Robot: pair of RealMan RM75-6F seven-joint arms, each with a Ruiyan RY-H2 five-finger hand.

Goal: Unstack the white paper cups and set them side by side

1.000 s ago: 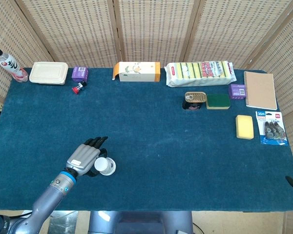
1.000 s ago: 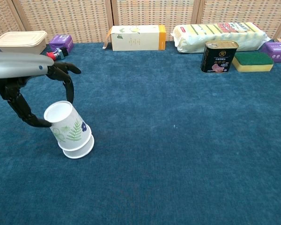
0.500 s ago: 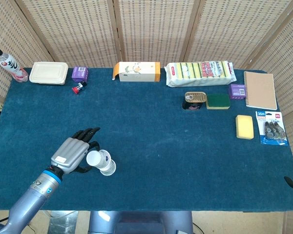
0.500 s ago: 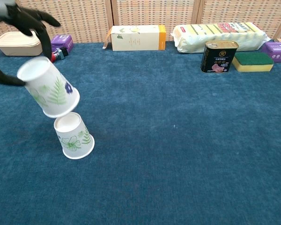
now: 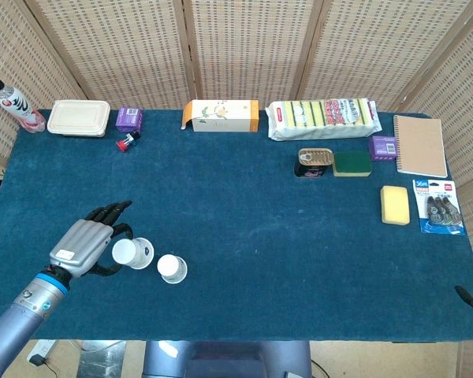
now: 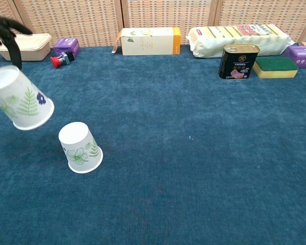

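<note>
Blue cloth covers the table [image 5: 244,205]; cup prints show leaves, no readable writing. Left hand [image 5: 85,245] grips one tilted cup [image 6: 19,104] above the near-left cloth, beside the upside-down cup [image 6: 80,148].

The left hand [image 5: 85,246] holds one paper cup [image 5: 132,253] tilted above the table [image 5: 244,205], just left of the second cup [image 5: 172,268], which stands upside down.

We see a bottle [image 5: 9,105], lidded container [image 5: 79,118], purple box [image 5: 128,119] and carton [image 5: 221,115] along the far edge of the blue tabletop [image 5: 244,228]; sponge pack [image 5: 323,118], tin can [image 5: 314,161], green sponge [image 5: 351,163], notebook [image 5: 419,145] and yellow sponge [image 5: 395,205] sit right.
</note>
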